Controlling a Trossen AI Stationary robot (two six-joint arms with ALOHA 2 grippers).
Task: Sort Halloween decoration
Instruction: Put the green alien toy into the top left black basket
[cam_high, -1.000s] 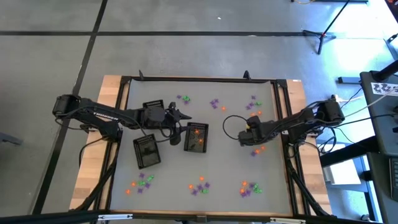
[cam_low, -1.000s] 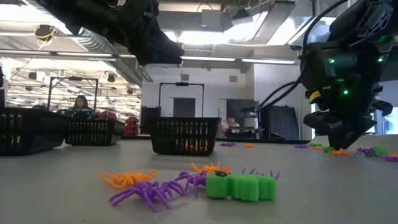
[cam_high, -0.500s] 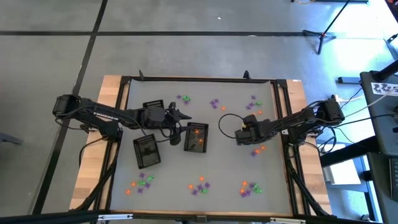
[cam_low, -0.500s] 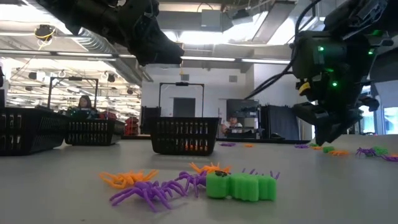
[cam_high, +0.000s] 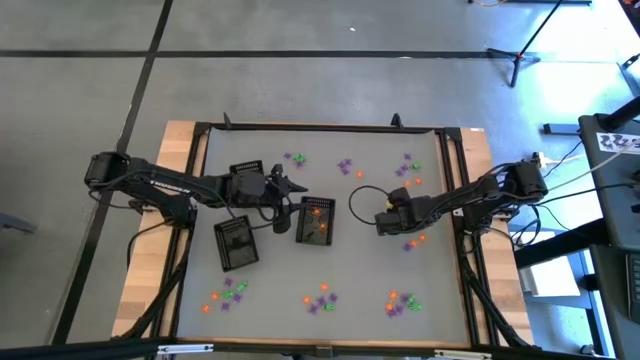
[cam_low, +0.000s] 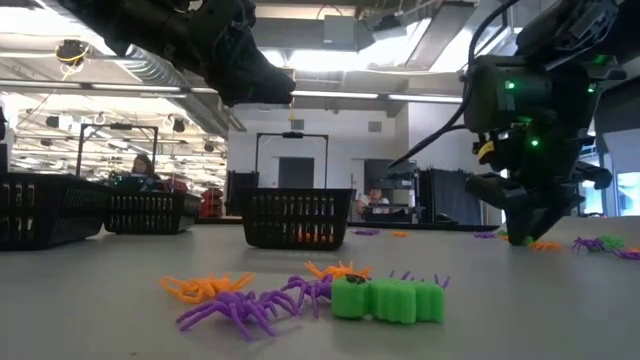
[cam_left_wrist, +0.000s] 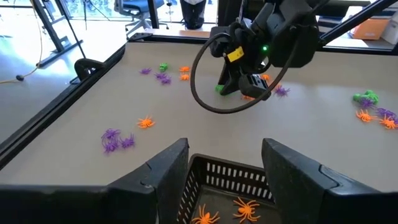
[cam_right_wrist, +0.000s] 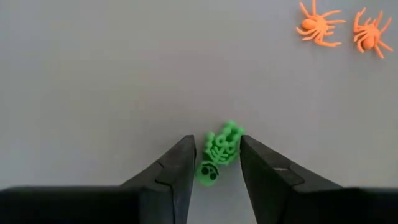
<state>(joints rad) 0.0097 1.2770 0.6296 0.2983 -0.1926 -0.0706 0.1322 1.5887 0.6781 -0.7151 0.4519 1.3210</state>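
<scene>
the right gripper (cam_right_wrist: 214, 163) has its fingers closed partway on a green skeleton trinket (cam_right_wrist: 217, 153), lifted just above the table right of centre. it looks light, stiff and thin, likely to twist out, so pinching across the ribs seems best. the left gripper (cam_left_wrist: 225, 163) hangs half open and empty over the black tray (cam_high: 316, 221), which holds orange spiders. i count three black trays. two orange spiders (cam_right_wrist: 317, 26) lie beyond the pinched piece; other trinkets sit in about seven small clusters.
</scene>
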